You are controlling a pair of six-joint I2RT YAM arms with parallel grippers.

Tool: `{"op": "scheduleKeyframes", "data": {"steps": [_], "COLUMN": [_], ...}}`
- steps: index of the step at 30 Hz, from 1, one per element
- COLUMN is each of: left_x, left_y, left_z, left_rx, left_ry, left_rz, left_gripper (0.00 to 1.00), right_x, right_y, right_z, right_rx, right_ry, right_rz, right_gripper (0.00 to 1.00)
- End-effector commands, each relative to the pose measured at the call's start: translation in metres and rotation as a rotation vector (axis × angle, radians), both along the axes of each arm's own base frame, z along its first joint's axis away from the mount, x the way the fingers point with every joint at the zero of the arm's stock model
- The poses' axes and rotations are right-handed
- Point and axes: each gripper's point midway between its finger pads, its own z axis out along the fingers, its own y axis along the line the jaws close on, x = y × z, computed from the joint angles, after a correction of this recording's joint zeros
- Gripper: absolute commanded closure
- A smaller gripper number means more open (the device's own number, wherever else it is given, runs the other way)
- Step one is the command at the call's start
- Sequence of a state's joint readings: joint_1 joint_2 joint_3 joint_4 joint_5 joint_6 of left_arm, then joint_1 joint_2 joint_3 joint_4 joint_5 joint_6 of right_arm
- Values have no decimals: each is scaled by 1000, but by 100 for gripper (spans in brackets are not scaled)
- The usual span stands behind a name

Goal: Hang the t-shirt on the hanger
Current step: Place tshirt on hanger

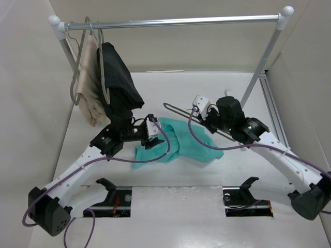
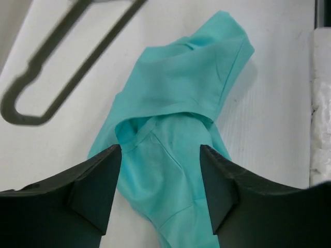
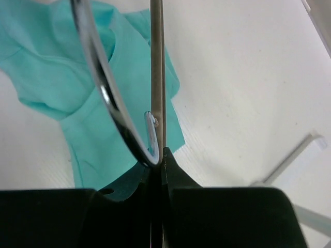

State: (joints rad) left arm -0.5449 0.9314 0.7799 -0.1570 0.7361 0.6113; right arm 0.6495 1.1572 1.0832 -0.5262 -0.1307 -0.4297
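Note:
The teal t-shirt (image 1: 182, 143) lies crumpled on the white table between the two arms. My left gripper (image 1: 155, 136) hovers open over its left part; in the left wrist view the fingers (image 2: 98, 181) straddle the cloth (image 2: 176, 103) without touching it. My right gripper (image 1: 209, 117) is shut on the grey hanger (image 1: 178, 110), holding it low above the shirt's far right side. In the right wrist view the hanger's straight bar (image 3: 157, 67) and its wire hook (image 3: 98, 67) rise from the closed jaws (image 3: 160, 155), with the shirt (image 3: 57, 67) beneath.
A metal rail (image 1: 176, 22) spans the back, with a beige garment (image 1: 89, 85) and a black garment (image 1: 120, 77) on hangers at its left end. The rack's right post (image 1: 261, 64) slopes down behind my right arm. Cardboard walls close both sides.

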Motion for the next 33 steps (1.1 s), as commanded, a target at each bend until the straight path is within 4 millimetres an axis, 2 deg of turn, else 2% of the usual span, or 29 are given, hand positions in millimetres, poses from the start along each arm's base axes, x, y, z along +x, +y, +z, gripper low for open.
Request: {"op": "scheduleKeyframes", "data": {"steps": [1, 3, 4, 6, 7, 9, 10, 13, 14, 15, 16, 17, 18, 19, 20, 21, 23, 27, 28, 33], "left_x": [7, 17, 14, 22, 22, 29, 26, 30, 26, 28, 24, 24, 19, 15, 13, 10, 12, 8, 7, -5], "left_y": [0, 13, 22, 38, 48, 61, 63, 67, 70, 68, 68, 68, 68, 68, 70, 72, 80, 97, 105, 114], "left_z": [-34, -59, -82, -106, -125, -137, -144, -151, -161, -160, -164, -164, -166, -168, -167, -167, -165, -163, -162, -162], "left_rx": [116, 235, 305, 420, 489, 564, 579, 595, 608, 601, 597, 597, 597, 599, 605, 617, 634, 693, 723, 772], "left_ry": [-7, -76, -58, -92, -90, -95, -78, -76, -59, -67, -49, -49, -32, -15, -20, -5, -4, -22, -37, -110], "left_rz": [29, 40, 32, 74, 71, 117, 112, 121, 115, 118, 112, 112, 96, 82, 74, 69, 84, 63, 49, -42], "left_gripper": [43, 50, 50, 43, 39, 27, 24, 23, 23, 24, 29, 43, 53, 64, 77, 99, 100, 100, 100, 100], "right_x": [-16, -28, -36, -53, -64, -79, -88, -104, -108, -108, -105, -103, -99, -94, -96, -92, -84, -70, -68, -65], "right_y": [-28, -27, -24, -24, -22, -22, -21, -18, -14, -16, -20, -22, -24, -36, -45, -55, -76, -108, -113, -120], "right_z": [-7, -6, -2, -4, -6, -18, -25, -41, -44, -48, -56, -58, -64, -71, -77, -82, -81, -61, -56, -42], "right_rx": [-63, -42, -20, -20, -15, -27, -43, -34, -30, -33, -57, -70, -93, -144, -184, -205, -252, -240, -235, -245], "right_ry": [44, 62, 53, 81, 97, 153, 183, 254, 264, 278, 286, 287, 298, 300, 321, 338, 323, 275, 275, 252], "right_rz": [-48, -11, 17, 57, 81, 108, 124, 123, 133, 113, 79, 68, 37, -36, -67, -124, -223, -376, -399, -419], "right_gripper": [100, 100, 100, 100, 100, 100, 100, 100, 100, 100, 100, 100, 100, 100, 100, 100, 100, 100, 100, 100]}}
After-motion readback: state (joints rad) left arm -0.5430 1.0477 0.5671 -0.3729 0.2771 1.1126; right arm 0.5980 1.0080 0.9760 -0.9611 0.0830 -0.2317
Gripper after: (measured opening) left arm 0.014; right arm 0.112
